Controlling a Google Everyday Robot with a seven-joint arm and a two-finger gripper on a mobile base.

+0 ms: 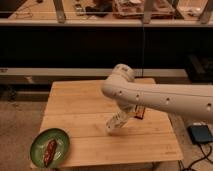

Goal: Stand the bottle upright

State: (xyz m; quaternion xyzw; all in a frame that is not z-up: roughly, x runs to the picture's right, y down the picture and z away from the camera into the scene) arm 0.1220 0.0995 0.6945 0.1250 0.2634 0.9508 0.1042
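Observation:
My gripper is small, pale and translucent. It hangs tilted over the middle right of the wooden table [80, 110]. My gripper [123, 118] comes down from the white arm [165, 97] and is part open and empty. Its fingers point down and to the left, well above the table top.
A green plate [50, 147] with a brown piece of food sits at the table's front left corner. A small dark reddish box [139, 114] lies just right of the gripper. A blue-grey pad [201, 134] lies on the floor at the right. Dark shelving stands behind the table.

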